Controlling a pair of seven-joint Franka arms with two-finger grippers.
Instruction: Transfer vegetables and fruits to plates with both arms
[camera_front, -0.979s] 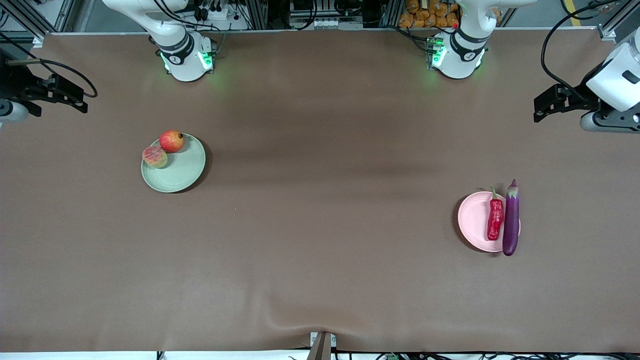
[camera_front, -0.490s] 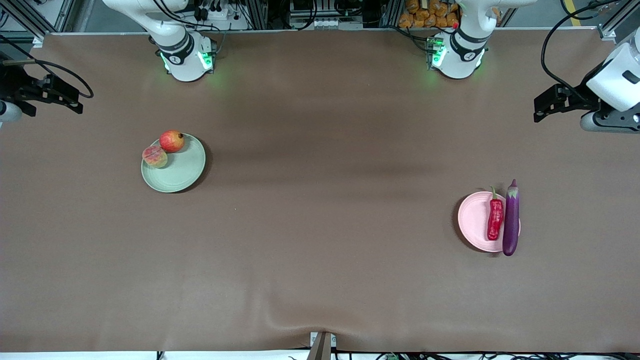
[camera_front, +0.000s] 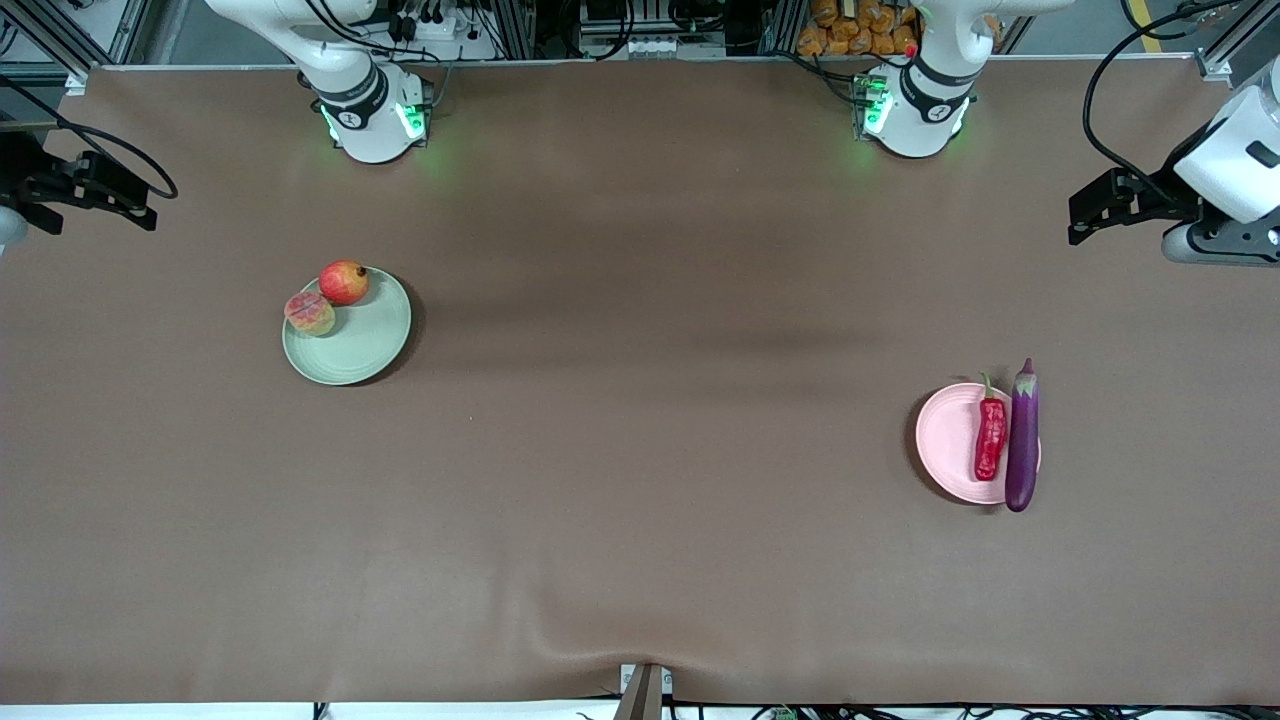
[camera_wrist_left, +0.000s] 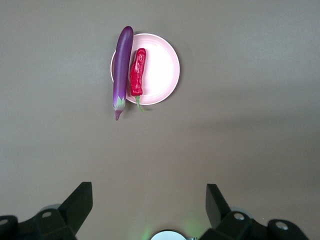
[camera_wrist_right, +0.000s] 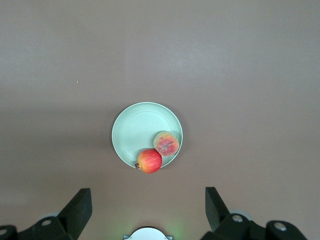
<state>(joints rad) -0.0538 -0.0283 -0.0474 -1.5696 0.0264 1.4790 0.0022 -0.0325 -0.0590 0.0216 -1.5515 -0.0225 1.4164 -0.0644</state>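
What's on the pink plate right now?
On the pink plate lies the red chili, and beside it the eggplant rests along the rim, overhanging both ends. The rim under the eggplant is hidden.

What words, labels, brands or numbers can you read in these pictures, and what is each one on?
None can be read.
Right arm's base: a small round mark, too small to read.
Left arm's base: the same.
The plates, fruits and vegetables carry no text.

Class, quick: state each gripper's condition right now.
Left gripper: open, holding nothing, raised at the left arm's end of the table.
Right gripper: open, holding nothing, raised at the right arm's end.
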